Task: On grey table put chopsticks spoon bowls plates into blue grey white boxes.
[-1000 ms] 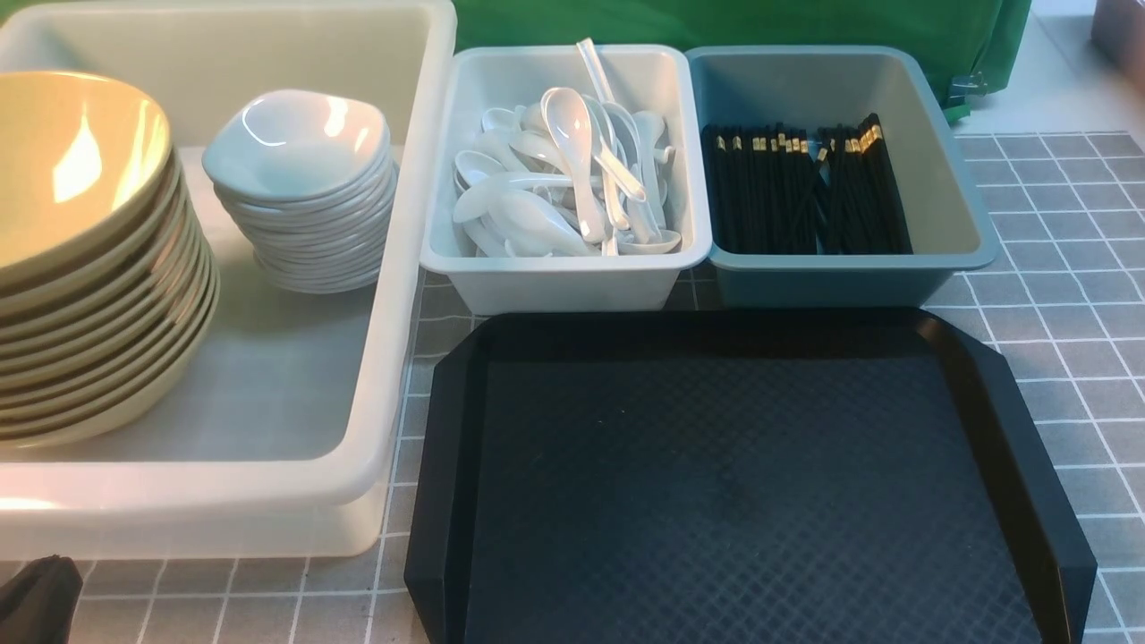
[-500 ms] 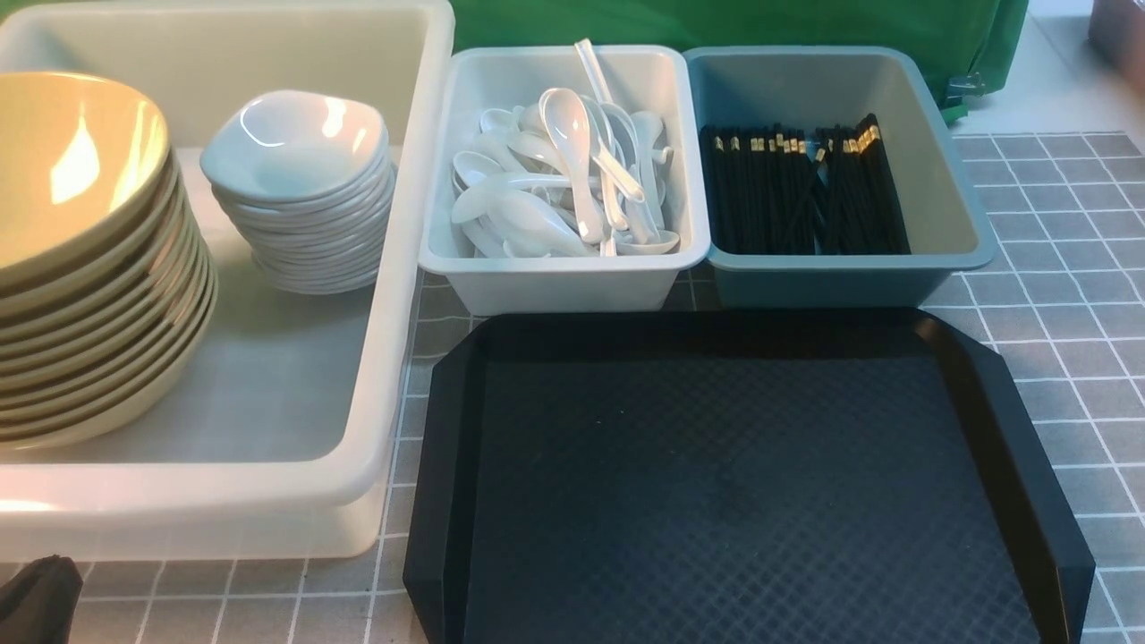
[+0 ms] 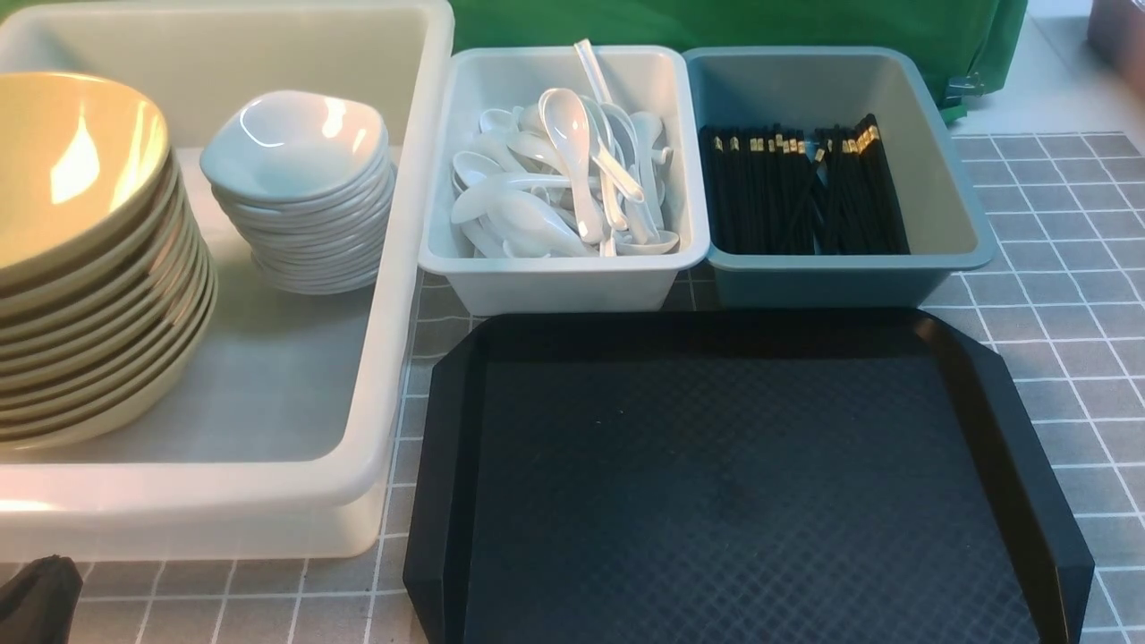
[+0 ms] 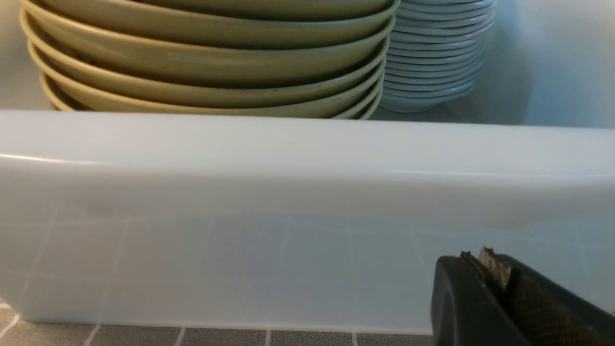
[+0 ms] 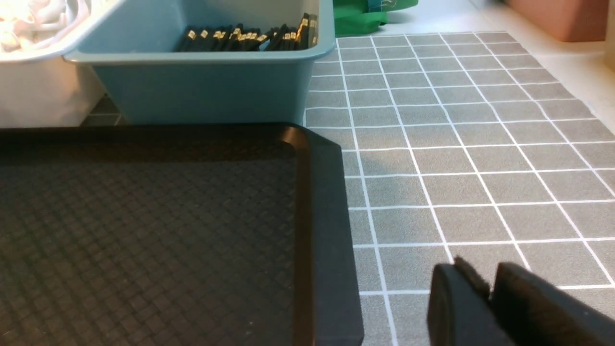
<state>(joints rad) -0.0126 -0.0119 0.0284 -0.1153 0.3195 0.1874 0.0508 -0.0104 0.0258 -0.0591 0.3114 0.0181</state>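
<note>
Lying lengthwise front-to-back in the blue box, chopsticks point gold tips away; both grippers pressed together, empty.

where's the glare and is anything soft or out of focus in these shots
Front view: bright glare patches on the top yellow bowl and the white box near rim. Left wrist view: the white box wall looks hazy and washed out. Right wrist view: spoons overexposed; the right gripper fingers blurred.
</note>
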